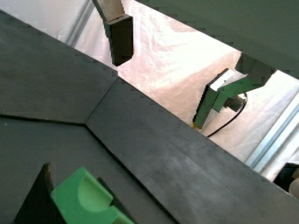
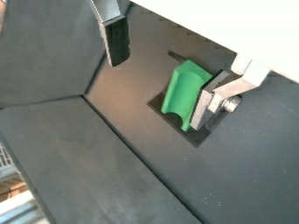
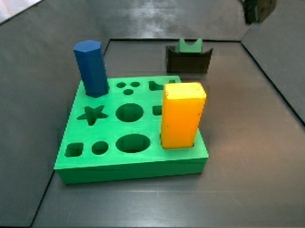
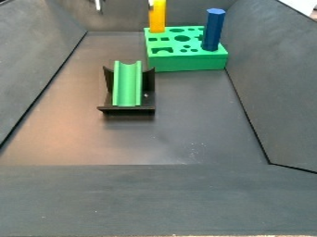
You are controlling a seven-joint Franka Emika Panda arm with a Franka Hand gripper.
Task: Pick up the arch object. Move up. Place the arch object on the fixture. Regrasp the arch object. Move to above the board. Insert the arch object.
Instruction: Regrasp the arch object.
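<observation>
The arch object (image 4: 124,81), a green block with a curved groove, lies on the dark fixture (image 4: 125,108) on the floor, apart from the board. Both wrist views show it: the arch object (image 2: 181,91) rests in the fixture (image 2: 176,120) close beside one finger, and the arch object (image 1: 82,198) shows again at a frame corner. My gripper (image 2: 165,72) hangs above it, open, with the arch object and fixture partly in view between the fingers (image 2: 115,42). In a side view the gripper's fingers are out of frame, high over the arch object (image 3: 188,44) and fixture (image 3: 188,61). The green board (image 3: 125,165) with shaped holes stands nearer.
A blue hexagonal prism (image 3: 89,67) and an orange-yellow block (image 3: 183,114) stand upright in the board (image 4: 186,57). Dark sloping walls (image 4: 50,83) enclose the floor. A pale cloth backdrop (image 1: 176,61) shows beyond the wall.
</observation>
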